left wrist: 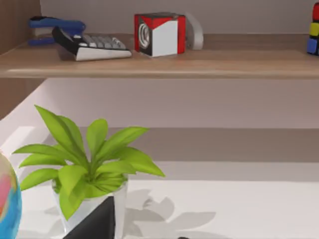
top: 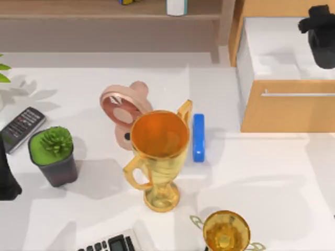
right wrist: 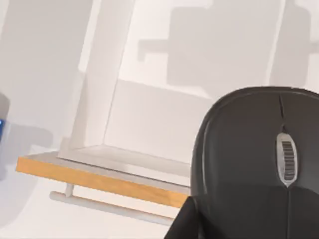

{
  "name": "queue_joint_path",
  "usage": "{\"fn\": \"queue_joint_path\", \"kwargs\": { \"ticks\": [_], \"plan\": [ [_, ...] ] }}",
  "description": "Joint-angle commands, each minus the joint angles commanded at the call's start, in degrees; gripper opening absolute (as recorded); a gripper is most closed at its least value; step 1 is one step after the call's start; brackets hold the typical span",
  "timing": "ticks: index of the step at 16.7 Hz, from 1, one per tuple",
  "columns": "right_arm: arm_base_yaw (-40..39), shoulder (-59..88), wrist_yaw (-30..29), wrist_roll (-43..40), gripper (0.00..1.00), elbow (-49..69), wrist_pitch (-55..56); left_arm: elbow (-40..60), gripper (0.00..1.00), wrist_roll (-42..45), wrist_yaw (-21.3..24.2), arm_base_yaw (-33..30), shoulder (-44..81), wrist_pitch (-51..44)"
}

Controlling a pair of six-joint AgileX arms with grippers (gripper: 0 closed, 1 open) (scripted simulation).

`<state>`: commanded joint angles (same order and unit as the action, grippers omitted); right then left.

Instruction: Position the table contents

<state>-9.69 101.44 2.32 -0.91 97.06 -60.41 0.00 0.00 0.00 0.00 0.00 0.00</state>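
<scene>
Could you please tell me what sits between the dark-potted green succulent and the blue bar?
In the top view, a large golden trophy cup stands between the succulent and the blue bar.

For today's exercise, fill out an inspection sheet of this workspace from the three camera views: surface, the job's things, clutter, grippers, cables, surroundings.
Surface: white table, lit, with shadows.
Job's things: black mouse held by the right gripper above the open wooden drawer; drawer's white inside is bare.
Clutter: large gold trophy at centre, small gold trophy at the front edge, pink fan, blue bar, potted succulent, remote, calculator.
Grippers: right over the drawer; left arm parked at the table's left edge.
Cables: nothing seen.
Surroundings: wooden shelf with a stapler, a second calculator and a red-white cube; leafy plant below.
</scene>
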Motion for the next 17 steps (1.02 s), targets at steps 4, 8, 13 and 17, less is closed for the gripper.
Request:
{"fn": "queue_joint_path", "kwargs": {
  "ticks": [4,8,13,17],
  "plan": [
    [1.88,-11.65,0.07,-0.39,0.0,-15.02,2.14,0.0,1.0,0.0,0.0,0.0,0.0,0.0],
    [5.05,-21.28,-0.54,-1.13,0.0,-30.88,4.2,0.0,1.0,0.0,0.0,0.0,0.0,0.0],
    [9.08,-29.84,-1.49,-2.16,0.0,-48.71,6.38,0.0,1.0,0.0,0.0,0.0,0.0,0.0],
    [11.67,-34.53,-1.89,-3.16,0.0,-59.31,8.12,0.0,1.0,0.0,0.0,0.0,0.0,0.0]
  ]
}}
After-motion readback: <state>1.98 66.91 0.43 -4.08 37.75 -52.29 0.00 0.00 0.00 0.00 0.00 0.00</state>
